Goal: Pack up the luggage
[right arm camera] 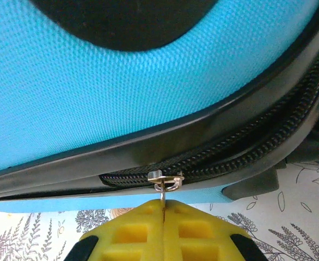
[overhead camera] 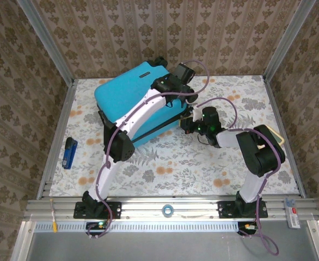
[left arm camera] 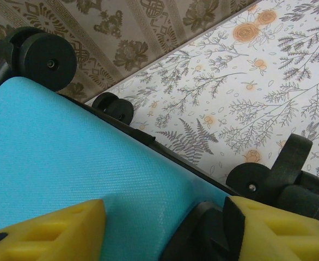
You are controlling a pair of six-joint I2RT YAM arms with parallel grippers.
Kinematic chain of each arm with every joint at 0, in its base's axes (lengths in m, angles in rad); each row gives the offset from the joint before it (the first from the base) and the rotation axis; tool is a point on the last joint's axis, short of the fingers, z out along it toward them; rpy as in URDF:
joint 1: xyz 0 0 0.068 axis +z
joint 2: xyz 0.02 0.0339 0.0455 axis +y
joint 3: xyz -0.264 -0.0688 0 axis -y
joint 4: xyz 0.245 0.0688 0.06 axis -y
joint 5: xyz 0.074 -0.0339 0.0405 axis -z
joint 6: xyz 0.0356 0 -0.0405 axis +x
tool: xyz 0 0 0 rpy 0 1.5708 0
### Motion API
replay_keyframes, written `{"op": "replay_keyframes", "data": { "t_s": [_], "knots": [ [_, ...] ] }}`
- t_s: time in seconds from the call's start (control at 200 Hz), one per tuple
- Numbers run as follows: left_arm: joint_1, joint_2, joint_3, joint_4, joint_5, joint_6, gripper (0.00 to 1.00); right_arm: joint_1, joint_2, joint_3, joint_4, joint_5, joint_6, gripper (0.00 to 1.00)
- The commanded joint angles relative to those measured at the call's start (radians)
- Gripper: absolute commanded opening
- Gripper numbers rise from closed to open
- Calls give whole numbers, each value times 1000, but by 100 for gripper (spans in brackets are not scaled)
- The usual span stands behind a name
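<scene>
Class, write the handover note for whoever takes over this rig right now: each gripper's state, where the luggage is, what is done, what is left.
Left gripper: jaws apart over the luggage shell near its wheels, nothing visibly gripped.
Right gripper: shut on the zipper pull at the case's right edge.
Luggage: lid down, lying on the far left part of the table.
Done: lid closed; the zip looks joined on one side of the slider.
Left: teeth on the other side are parted, so the zip likely needs running round.

light: bright, even | shadows: soft, faint | focus: slightly soft up close (wrist views)
</scene>
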Motion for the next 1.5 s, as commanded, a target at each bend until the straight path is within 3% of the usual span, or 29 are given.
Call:
{"op": "replay_keyframes", "data": {
  "t_s": [0.0,0.235,0.395,0.59,0.73,1.06,1.32,1.495],
  "knots": [
    [-14,-16,-61,-91,-12,-8,59,33,-24,-31,-25,47,-9,0],
    [-50,-133,-315,-67,-18,-20,55,88,-74,-103,12,133,3,0],
    [-76,-236,-531,-34,-31,-34,55,91,-111,-110,-79,309,-20,0],
    [-78,-269,-638,-19,-40,-55,53,20,-110,-69,-152,438,-5,0],
    [-68,-271,-680,26,-32,-58,53,-18,-102,-48,-175,445,16,0],
    [-46,-351,-783,78,-3,-32,51,12,-127,-100,-39,240,-44,0],
    [-32,-578,-1051,144,42,7,51,163,-137,-178,84,289,-9,0],
    [52,-725,-1180,164,66,-3,51,221,-106,-202,169,387,-16,0]
  ]
}}
